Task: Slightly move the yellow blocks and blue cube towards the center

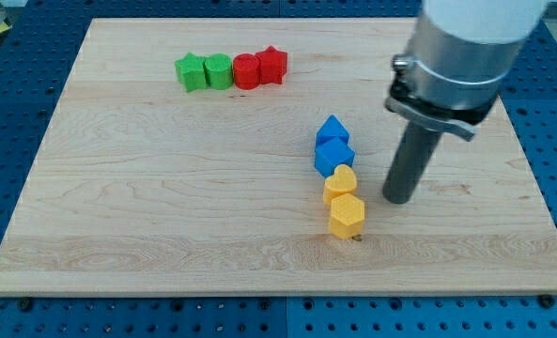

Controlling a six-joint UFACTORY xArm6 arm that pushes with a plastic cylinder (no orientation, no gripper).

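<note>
Upper left of the frame first: you've got a row of four on the board (90, 188), touching side by side. That's a green star (191, 71), a green block (219, 70) with a rounder look, a red cylinder (246, 71) and a red star (272, 65). None of those are yours to move; they sit well apart from the action.

Now to the middle, a little right of center: a column of four, packed end to end. From the top, a blue block (332, 130) with a peaked shape, then the blue cube (334, 155), then a yellow heart (340, 184), then a yellow hexagon (347, 216) at the bottom. So the count is two green, two red, two blue, two yellow.

These look like small, light, rigid pieces on smooth wood, so I'd judge they slide easily and will spin if you catch a corner. Press on the flat right-hand faces, square on. Because they touch, a nudge on one may drag its neighbour.

Further right, your tip (399, 200) is on the board, just beside the yellow heart on its right, with a clear gap, touching nothing. No jaws here, just a bare rod holding nothing.
</note>
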